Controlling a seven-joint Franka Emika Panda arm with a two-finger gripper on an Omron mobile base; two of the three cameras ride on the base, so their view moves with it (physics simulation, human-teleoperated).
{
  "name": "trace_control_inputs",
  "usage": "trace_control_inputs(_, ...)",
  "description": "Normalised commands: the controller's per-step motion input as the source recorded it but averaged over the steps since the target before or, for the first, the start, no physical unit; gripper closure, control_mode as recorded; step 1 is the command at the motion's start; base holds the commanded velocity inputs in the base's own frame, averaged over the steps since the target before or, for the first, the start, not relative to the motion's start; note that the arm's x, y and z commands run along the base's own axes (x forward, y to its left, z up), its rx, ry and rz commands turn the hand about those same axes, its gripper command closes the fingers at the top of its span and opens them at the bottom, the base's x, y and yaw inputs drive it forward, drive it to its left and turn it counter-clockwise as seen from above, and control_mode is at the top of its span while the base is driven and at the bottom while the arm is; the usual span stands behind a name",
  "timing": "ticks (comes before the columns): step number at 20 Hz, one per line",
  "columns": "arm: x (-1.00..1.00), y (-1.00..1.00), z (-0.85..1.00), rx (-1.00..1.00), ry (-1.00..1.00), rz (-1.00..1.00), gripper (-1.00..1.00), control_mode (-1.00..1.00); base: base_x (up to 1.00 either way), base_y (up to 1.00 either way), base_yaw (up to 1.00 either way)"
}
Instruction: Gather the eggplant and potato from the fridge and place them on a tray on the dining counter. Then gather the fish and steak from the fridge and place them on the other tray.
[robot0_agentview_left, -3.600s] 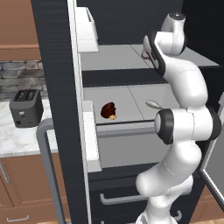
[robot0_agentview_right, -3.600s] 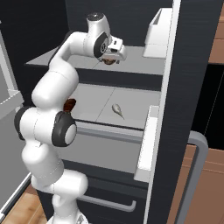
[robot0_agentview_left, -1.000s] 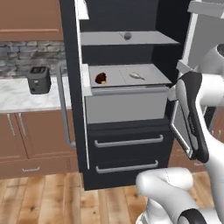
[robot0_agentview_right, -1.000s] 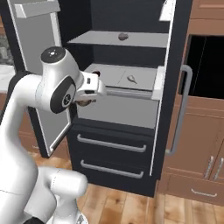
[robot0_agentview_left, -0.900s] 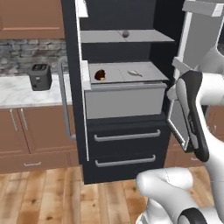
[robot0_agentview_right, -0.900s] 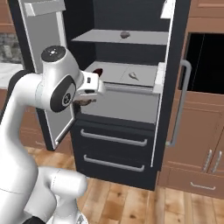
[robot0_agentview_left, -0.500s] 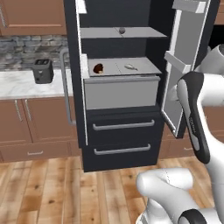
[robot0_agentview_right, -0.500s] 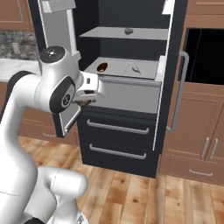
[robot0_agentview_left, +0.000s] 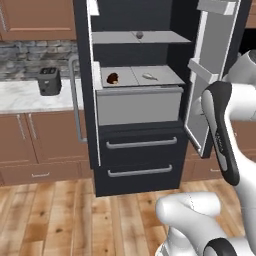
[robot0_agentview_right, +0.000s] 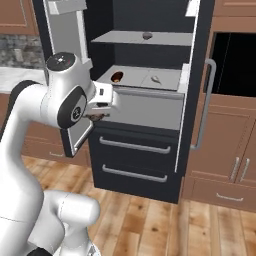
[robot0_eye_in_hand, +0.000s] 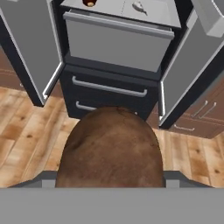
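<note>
No legible brand, label or writing on any item. Hand (robot0_agentview_right: 95, 116): held ahead of the open fridge (robot0_agentview_left: 135, 165), jaws part-spread and closed around a brown, rough-skinned potato (robot0_eye_in_hand: 110, 151), which bulks large between the fingers in the hand view; in the right base view only a dark sliver of it shows under the hand. Fridge: black, both doors swung wide, two lower drawers with silver bar handles, a grey bin front above them, all beyond the hand. Fish (robot0_agentview_left: 149, 77): small, silvery, lying on the grey shelf top above the bin, well beyond the hand. Steak (robot0_agentview_left: 113, 78): dark red-brown piece on the same shelf, apart from the fish. Small dark item (robot0_agentview_left: 139, 35) on the upper shelf; kind not discernible. Toaster (robot0_agentview_left: 49, 81): dark, on the pale wall desk (robot0_agentview_left: 20, 97) beside the fridge.
</note>
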Motion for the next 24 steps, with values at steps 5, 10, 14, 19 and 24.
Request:
trace_control_inputs(5,0.00,0.00,0.00,0.00,0.00,0.00,1.00,1.00,-0.87,0.00,-0.59)
trace_control_inputs(10,0.00,0.00,0.00,0.00,0.00,0.00,1.00,1.00,-0.46,0.00,-0.82)
trace_control_inputs(14,0.00,0.00,0.00,0.00,0.00,0.00,1.00,1.00,-0.34,0.03,-0.85)
trace_control_inputs(19,0.00,0.00,0.00,0.00,0.00,0.00,1.00,1.00,-0.18,0.03,-0.90)
trace_control_inputs(24,0.00,0.00,0.00,0.00,0.00,0.00,1.00,1.00,-0.16,0.02,-0.90)
